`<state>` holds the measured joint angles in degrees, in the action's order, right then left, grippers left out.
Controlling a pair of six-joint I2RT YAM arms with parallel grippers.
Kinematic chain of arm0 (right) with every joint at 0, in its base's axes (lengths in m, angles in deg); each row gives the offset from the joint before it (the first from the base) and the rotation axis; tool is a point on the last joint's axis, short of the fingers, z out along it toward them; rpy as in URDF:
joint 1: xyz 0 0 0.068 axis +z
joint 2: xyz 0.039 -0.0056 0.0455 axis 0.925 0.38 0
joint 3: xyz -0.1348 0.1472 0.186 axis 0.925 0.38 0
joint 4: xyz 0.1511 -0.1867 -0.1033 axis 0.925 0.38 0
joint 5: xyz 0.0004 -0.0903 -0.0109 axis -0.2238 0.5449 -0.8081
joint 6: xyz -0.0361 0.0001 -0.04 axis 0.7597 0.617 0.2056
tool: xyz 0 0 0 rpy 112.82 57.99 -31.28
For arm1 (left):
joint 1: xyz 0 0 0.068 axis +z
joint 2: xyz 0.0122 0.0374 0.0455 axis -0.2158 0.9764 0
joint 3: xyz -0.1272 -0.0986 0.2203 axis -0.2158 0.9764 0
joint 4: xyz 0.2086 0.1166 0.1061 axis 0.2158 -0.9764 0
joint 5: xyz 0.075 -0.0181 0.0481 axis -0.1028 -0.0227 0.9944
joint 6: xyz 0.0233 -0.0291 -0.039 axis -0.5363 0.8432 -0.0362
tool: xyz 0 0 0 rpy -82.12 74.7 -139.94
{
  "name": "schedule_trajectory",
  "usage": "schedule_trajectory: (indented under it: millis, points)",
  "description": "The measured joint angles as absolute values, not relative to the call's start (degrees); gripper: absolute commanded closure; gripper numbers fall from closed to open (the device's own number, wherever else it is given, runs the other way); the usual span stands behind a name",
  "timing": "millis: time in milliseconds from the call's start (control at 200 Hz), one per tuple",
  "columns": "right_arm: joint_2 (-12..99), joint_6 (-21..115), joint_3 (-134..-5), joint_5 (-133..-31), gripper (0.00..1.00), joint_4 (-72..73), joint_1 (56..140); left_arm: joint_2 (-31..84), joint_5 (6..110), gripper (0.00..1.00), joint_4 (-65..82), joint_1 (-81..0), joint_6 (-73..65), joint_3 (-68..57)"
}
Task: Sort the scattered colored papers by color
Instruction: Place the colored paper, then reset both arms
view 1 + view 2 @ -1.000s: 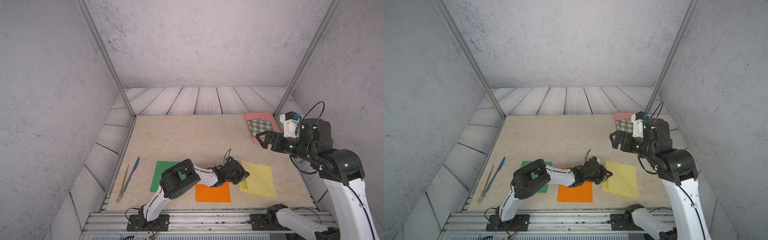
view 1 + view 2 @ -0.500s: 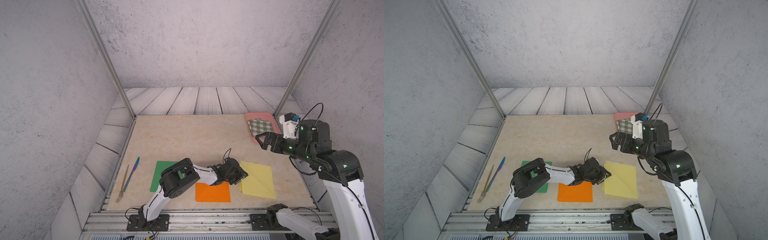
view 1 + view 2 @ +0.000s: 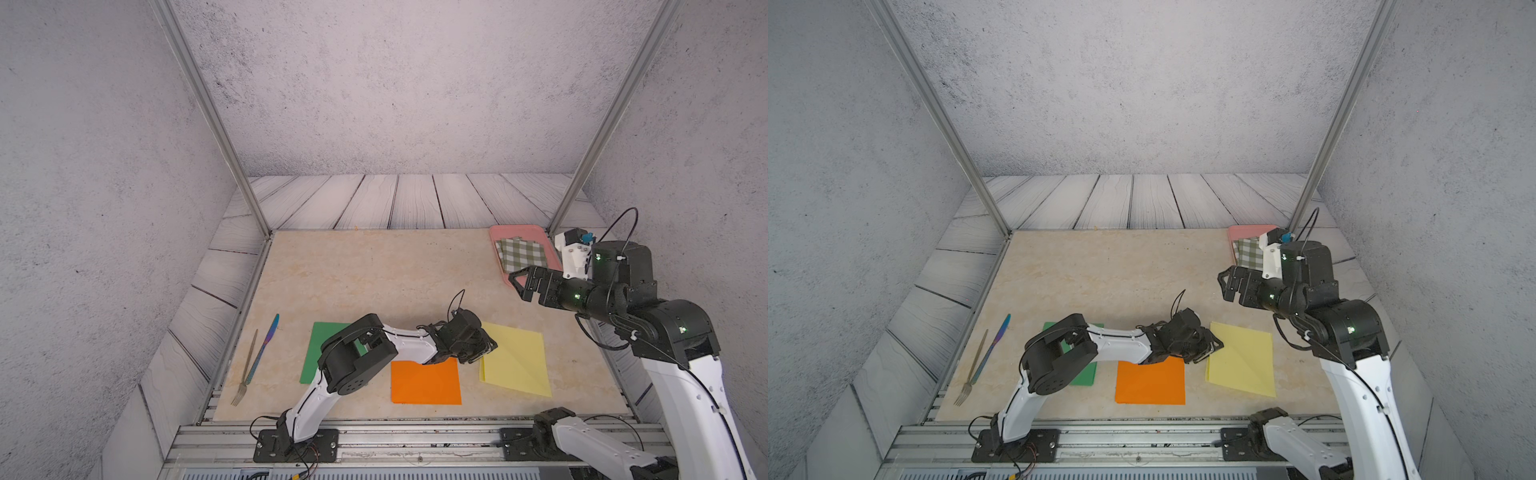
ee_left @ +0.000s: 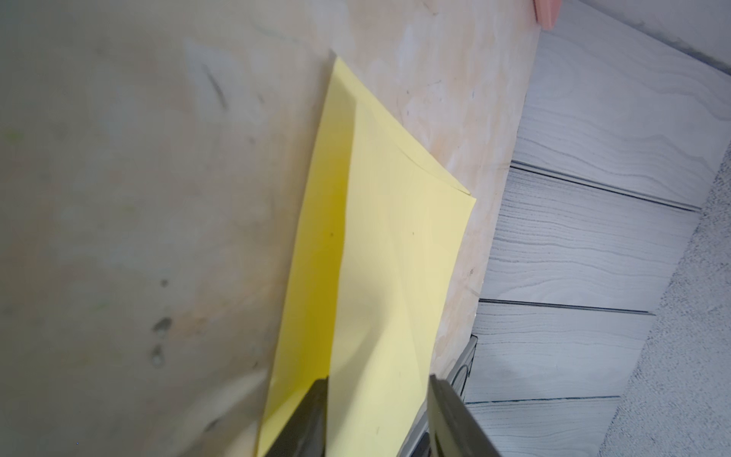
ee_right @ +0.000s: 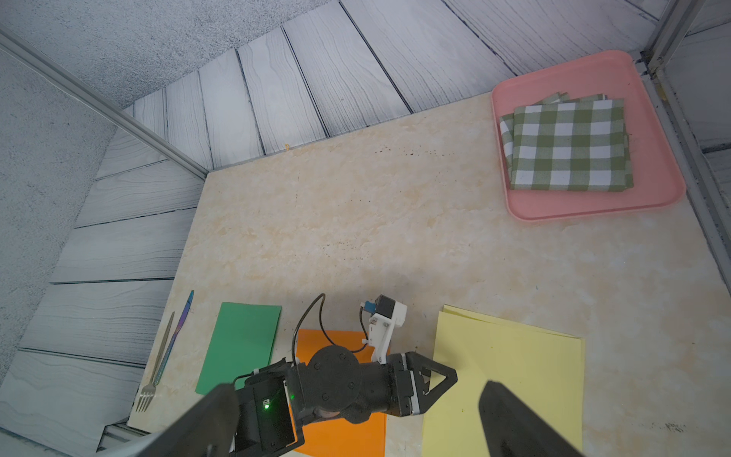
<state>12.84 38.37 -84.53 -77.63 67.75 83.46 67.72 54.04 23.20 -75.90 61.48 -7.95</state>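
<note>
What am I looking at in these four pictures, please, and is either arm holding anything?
Two robot arms are bolted at the near edge of a table; each ends in two pinching fingers. Two pictures come from one overhead camera pair, so they look nearly alike. The other two come from cameras on the arms' wrists, looking out past the fingers. On the table lie a green paper, an orange paper, yellow paper, a fork, a knife, and a pink tray with a checked cloth. The left fingers stand parted at the yellow paper's edge, apparently gripping nothing. The right fingers hang open above the table, empty.
</note>
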Motion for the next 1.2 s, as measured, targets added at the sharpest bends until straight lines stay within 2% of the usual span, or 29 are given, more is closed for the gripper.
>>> schedule_trajectory:
  millis: [250,455,515,661,706,861,971,1201]
  points:
    - [12.8,38.9,-84.0,-78.2,0.01,67.7,83.5,65.2,54.8,0.51,18.4,-73.8,58.6,-6.0]
    - [12.6,38.9,-80.9,-78.5,0.01,66.9,83.5,58.9,59.9,0.45,4.1,-72.7,48.5,-8.8]
    - [12.6,38.8,-80.2,-78.5,0.01,66.3,83.5,56.5,61.7,0.37,0.0,-72.4,45.5,-10.2]
    - [12.6,38.8,-79.5,-78.4,0.01,64.9,83.5,48.7,66.8,0.09,-9.1,-71.2,38.2,-11.8]
    - [12.6,38.8,-79.0,-78.3,0.01,64.3,83.5,46.2,68.9,0.04,-12.1,-70.3,36.0,-11.8]
    - [12.7,38.9,-75.3,-75.9,0.01,61.3,83.5,37.3,77.3,0.04,-20.9,-65.4,29.6,-10.9]
    - [12.6,39.4,-70.5,-73.2,0.01,57.2,83.5,30.7,80.9,0.04,-25.2,-58.2,25.1,-8.5]
    - [5.6,43.2,-47.3,-63.0,0.01,38.5,83.4,18.0,90.8,0.04,-29.4,-43.1,14.3,1.2]
